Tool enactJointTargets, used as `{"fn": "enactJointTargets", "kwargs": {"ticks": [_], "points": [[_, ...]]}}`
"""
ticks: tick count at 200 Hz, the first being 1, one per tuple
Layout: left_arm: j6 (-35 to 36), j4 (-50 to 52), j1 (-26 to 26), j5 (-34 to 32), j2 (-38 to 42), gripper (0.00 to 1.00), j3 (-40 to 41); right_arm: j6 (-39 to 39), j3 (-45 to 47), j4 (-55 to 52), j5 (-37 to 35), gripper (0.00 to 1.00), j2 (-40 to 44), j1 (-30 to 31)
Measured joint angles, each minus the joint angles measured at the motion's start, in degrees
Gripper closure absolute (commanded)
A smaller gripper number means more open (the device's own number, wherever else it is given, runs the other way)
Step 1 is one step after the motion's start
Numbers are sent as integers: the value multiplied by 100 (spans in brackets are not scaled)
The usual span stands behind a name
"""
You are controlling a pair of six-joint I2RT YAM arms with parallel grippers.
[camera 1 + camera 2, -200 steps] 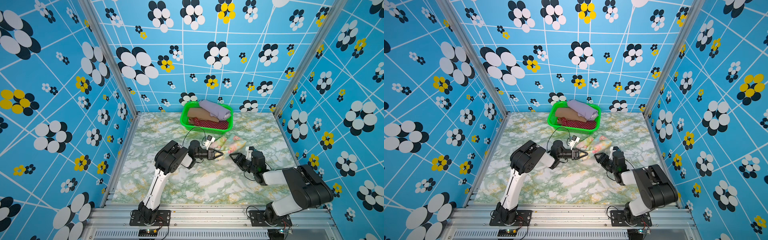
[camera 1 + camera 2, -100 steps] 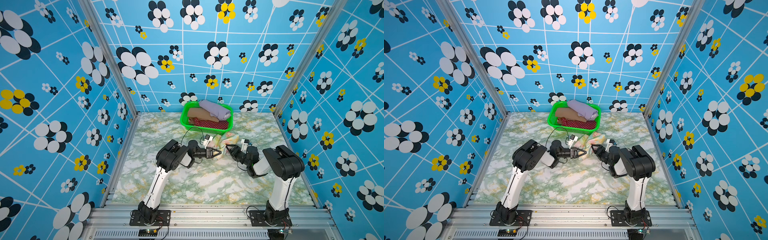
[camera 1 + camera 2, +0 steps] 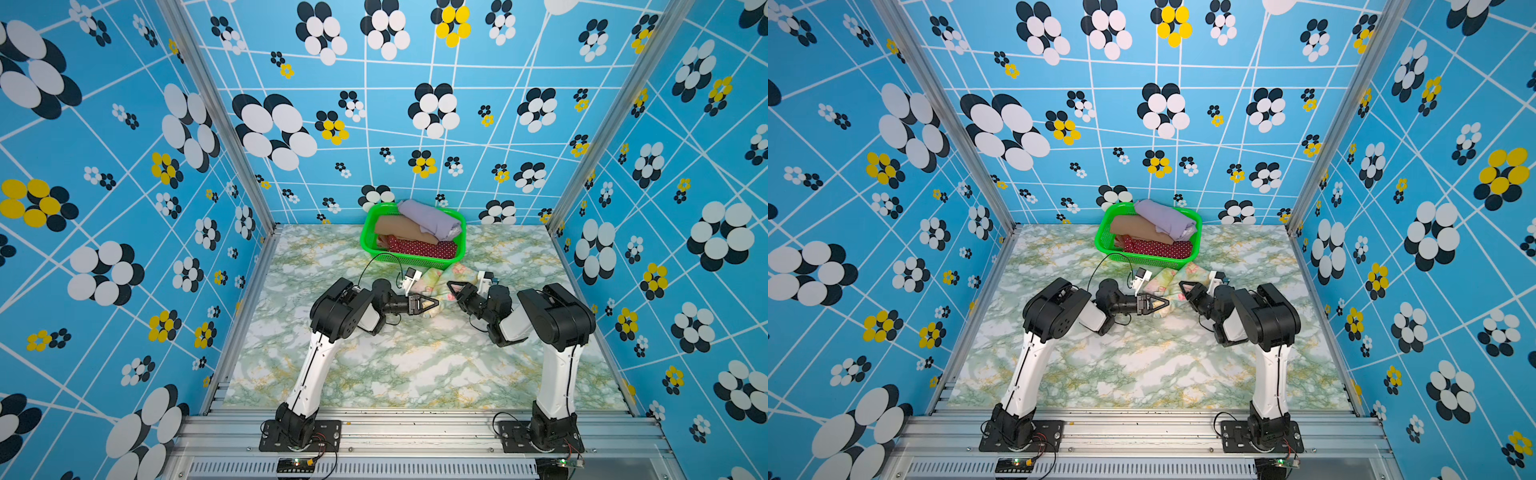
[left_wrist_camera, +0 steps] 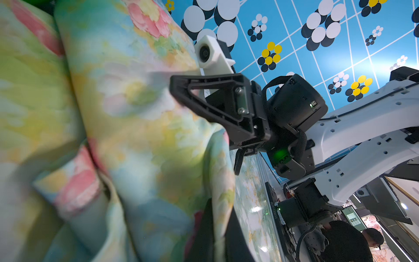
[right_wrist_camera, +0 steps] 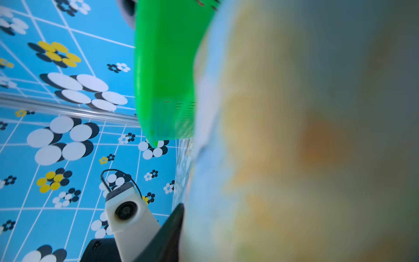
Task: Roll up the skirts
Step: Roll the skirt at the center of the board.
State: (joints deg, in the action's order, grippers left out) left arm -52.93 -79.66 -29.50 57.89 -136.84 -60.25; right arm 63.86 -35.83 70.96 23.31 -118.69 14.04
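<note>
We judge the rolling to be under way. Both arms are down at the thin pale yellow cloth skirt printed with pink flowers (image 3: pixel 442 277). It lies on the green-veined marble-patterned table (image 3: pixel 415 365), just in front of the bright green plastic basket (image 3: pixel 366 239) of other folded clothes.

The left end effector (image 3: pixel 435 304) is closed, and in the left wrist view a fold of the skirt's edge appears pinched between its fingers. The right end effector (image 3: pixel 450 286) sits against the opposite end, and its jaws are still apart.

The next move calls for a matching hold on that side, then turning both ends together for an even roll. The skirt looks bunched into thick soft folds, a loose bundle more than a tight roll, with blue-green washes among the flowers.
</note>
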Motion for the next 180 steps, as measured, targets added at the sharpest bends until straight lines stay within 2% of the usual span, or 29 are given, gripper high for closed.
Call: {"fn": "enactJointTargets", "kwargs": {"ticks": [7,13,19,22,23,24,26,28,50,77,100,120,143,163,180], "points": [[0,-17,17,-2,7,100,26,-33,-20,-179,-20,100,59,11],[2,-15,28,-2,28,88,57,-55,-26,-337,-26,100,118,35],[39,-9,31,2,61,63,101,-101,-28,-501,-35,100,184,66],[37,-4,31,-4,83,37,131,-125,-28,-601,-44,100,221,76],[39,0,31,-7,87,20,140,-133,-28,-623,-46,100,229,81],[50,11,31,-4,105,11,160,-149,-28,-671,-50,100,249,85],[79,24,33,-4,127,2,186,-153,-26,-719,-57,100,273,90],[92,39,35,-20,146,0,219,-184,-24,-800,-72,100,306,92],[616,643,50,-208,772,0,798,-321,22,-1491,-162,100,649,79],[2181,2297,-245,-968,2441,0,1443,-457,76,-2382,-208,100,1180,76],[4183,3462,-1119,-2437,4164,0,1740,-570,131,-3248,-269,100,1727,76],[5904,3654,-2159,-3838,5071,0,2076,-625,247,-3897,-343,100,2205,76],[7606,3595,-3047,-5136,5130,0,2527,-627,393,-4457,-376,100,2643,76],[8865,3331,-3661,-6216,4566,0,2846,-625,540,-4813,-391,100,2979,76],[9654,2944,-4046,-6881,3912,1,2929,-627,625,-5069,-393,100,3230,76]]}}
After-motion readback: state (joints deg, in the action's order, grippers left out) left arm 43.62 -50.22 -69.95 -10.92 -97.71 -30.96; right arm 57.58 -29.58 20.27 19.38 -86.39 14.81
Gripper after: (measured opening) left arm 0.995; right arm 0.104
